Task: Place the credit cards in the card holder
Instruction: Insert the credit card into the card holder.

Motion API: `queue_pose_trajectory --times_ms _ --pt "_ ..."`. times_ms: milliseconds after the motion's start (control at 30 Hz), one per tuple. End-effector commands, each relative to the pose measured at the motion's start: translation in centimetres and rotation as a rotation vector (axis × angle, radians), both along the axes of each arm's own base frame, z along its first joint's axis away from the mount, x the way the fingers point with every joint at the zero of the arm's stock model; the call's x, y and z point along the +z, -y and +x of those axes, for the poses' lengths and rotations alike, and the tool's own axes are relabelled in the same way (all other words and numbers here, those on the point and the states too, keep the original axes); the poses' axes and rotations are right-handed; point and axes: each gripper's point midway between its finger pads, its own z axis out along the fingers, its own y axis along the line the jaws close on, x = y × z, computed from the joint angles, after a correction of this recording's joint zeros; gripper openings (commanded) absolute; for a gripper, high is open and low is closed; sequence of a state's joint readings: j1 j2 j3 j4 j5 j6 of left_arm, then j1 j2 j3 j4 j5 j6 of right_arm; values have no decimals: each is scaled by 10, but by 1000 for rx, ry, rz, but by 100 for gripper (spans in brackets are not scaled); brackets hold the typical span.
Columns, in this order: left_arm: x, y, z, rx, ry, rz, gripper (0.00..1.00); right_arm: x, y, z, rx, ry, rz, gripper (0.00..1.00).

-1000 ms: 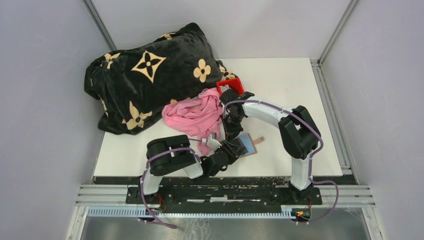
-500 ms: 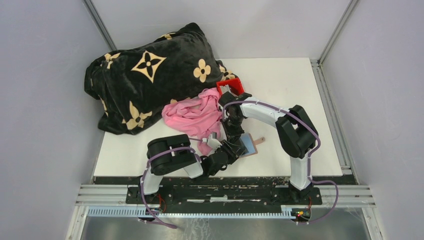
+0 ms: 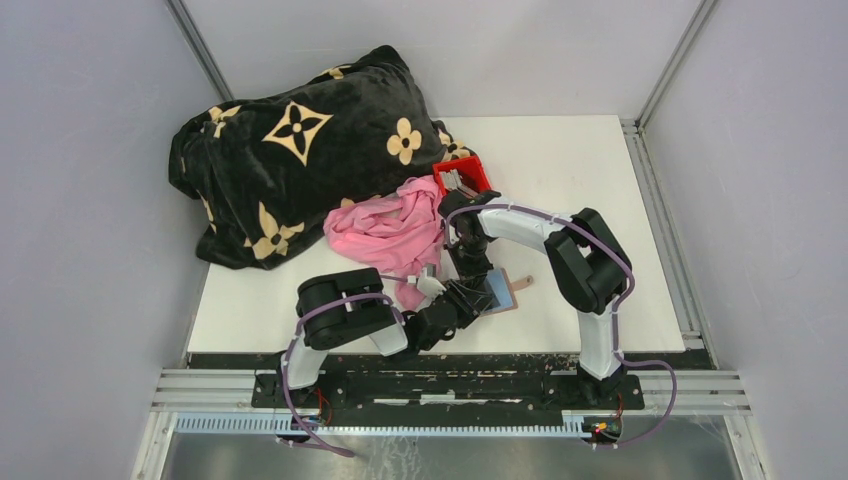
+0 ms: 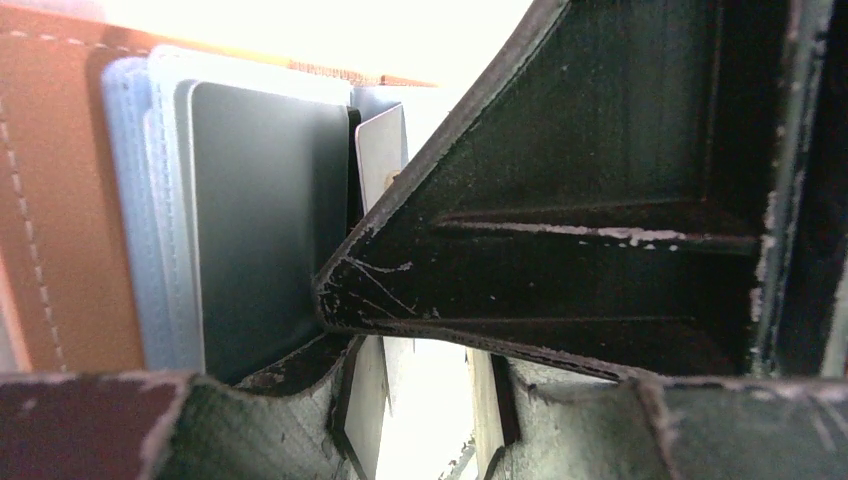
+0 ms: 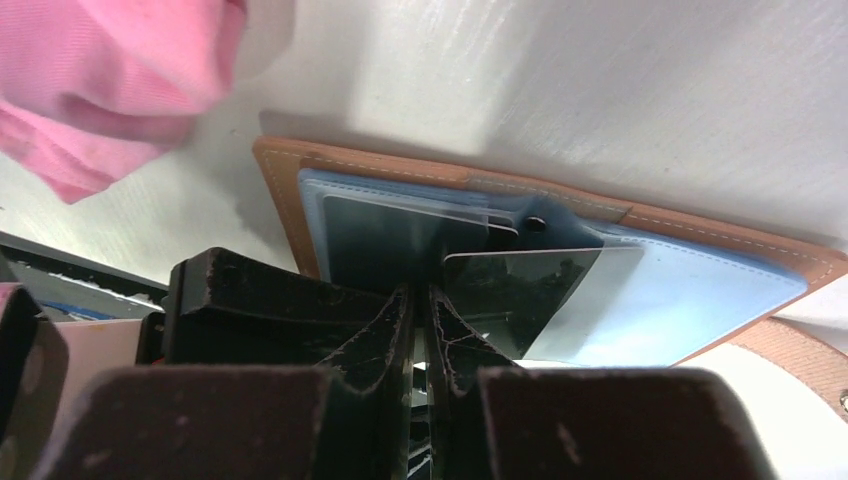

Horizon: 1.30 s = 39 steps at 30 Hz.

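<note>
One dark glossy credit card [image 5: 530, 285] is pinched at its edge between the nearly closed fingers of the right gripper [image 5: 420, 297]. From the right wrist it sticks out to the right of the fingertips, long axis running across the frame. It lies flat over the pale blue lining of the open brown leather card holder [image 5: 700, 232].

The pocket that already has cards in it sits just above and left of the held card, towards frame centre. I judge the coming push goes the other way, to the right along the card's own plane. I cannot tell whether its leading edge has entered a slot yet.

From above, the left gripper [image 3: 468, 298] sits at the holder's lower left edge, as near to it as the right one. Its own camera shows the blue pockets close up, but I cannot tell whether its jaws clamp the leather or only rest there.

For room, the crumpled pink cloth [image 3: 385, 235] is just upper left of the holder, and the white table [image 3: 570, 170] is bare to its right. The small red plastic bin [image 3: 478, 172] stands well above it with more cards inside. The table's near edge is close below the holder — that leaves little slack for it to slide.
</note>
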State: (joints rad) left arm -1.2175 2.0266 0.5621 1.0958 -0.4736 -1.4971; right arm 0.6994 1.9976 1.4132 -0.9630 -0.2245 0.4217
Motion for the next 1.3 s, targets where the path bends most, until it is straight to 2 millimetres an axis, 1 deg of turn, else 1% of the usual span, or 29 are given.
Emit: queue_pose_trajectory --times_ms 0,367,767,1100,1267 --pt "-103 -56 -27 -82 -105 416 42 -6 12 -5 17 -6 -66 12" --pt "-106 -58 -28 -78 -118 413 41 -6 28 13 -21 73 -125 10" --pt "-109 -59 -29 -80 -126 418 41 -10 44 22 -66 87 -156 10" --pt "-107 -67 -31 -70 -131 422 40 -12 53 28 -100 102 -176 9" --pt "-105 -69 -32 -67 -133 429 40 -12 54 31 -114 115 -179 9"
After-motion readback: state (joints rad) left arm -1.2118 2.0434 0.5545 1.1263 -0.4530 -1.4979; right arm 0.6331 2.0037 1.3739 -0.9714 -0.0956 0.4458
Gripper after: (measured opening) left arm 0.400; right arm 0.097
